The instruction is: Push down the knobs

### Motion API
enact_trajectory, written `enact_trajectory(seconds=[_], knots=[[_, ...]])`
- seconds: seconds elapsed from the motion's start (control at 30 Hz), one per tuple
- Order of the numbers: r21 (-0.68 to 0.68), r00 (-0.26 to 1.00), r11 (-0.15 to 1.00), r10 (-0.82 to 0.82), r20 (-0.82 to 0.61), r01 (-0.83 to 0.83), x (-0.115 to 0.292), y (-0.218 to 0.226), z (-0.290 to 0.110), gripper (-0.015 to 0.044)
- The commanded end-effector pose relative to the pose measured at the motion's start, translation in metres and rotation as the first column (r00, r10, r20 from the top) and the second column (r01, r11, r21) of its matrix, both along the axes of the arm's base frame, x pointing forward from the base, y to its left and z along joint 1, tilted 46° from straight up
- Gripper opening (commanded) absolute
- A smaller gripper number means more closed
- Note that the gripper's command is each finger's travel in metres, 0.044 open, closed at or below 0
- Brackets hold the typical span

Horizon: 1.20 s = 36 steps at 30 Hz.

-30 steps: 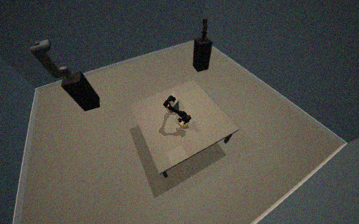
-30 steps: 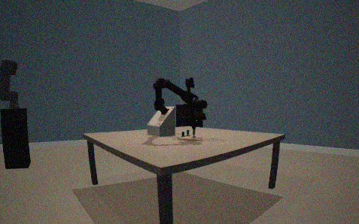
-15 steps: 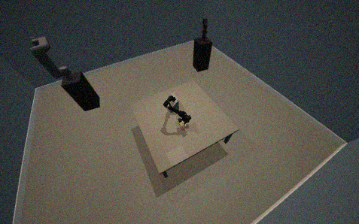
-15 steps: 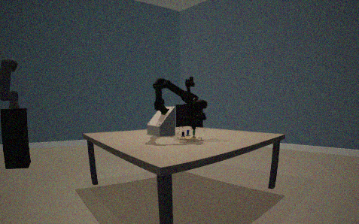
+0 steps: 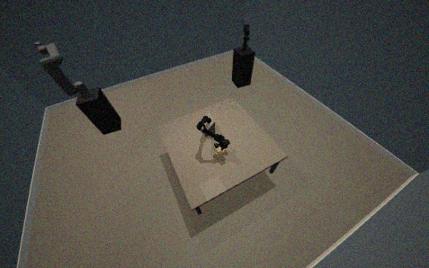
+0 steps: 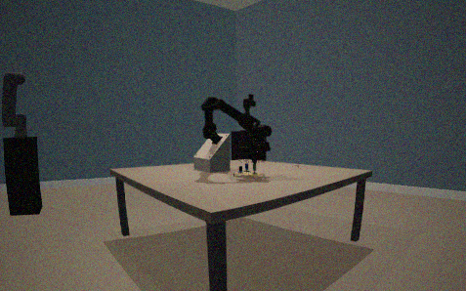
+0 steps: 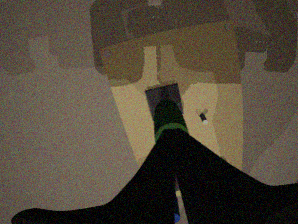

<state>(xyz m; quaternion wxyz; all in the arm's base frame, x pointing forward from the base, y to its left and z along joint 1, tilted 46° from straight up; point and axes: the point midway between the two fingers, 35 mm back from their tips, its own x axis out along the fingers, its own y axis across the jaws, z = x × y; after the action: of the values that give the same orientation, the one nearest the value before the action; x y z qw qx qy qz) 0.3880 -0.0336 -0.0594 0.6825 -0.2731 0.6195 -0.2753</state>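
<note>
The surface (image 6: 287, 187) carries the arm's base (image 6: 213, 155) near its middle, with the circuit board (image 6: 251, 177) just before it. The closed end effector (image 6: 254, 161) hangs directly above the board, over one knob (image 7: 169, 115)

Count from my station: what I can tally, dim light.

One table (image 6: 287, 194); I can see three of its legs in the exterior view. One arm (image 6: 229, 113), with one gripper (image 6: 254, 166), jaws pressed together, nothing between them. One grey wedge-shaped mount (image 6: 214, 153) under the arm. One circuit board (image 7: 220, 125), pale yellow. One green knob (image 7: 169, 117) plain in the wrist view; in the exterior view I make out two small dark uprights on the board, too small to name. Two black pedestals (image 5: 99, 112) (image 5: 243, 67) on the floor, each carrying one device.
</note>
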Motion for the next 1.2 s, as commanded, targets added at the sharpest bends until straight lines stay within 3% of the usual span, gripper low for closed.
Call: enact_trajectory(seconds=[0.0, 1.17], knots=[[-0.004, 1.000, 1.000, -0.012, -0.001, 0.012, 0.0003, -0.0082, -0.0059, 0.0000], [-0.004, 1.000, 1.000, -0.012, -0.001, 0.012, 0.0006, -0.0115, -0.0091, 0.0000]])
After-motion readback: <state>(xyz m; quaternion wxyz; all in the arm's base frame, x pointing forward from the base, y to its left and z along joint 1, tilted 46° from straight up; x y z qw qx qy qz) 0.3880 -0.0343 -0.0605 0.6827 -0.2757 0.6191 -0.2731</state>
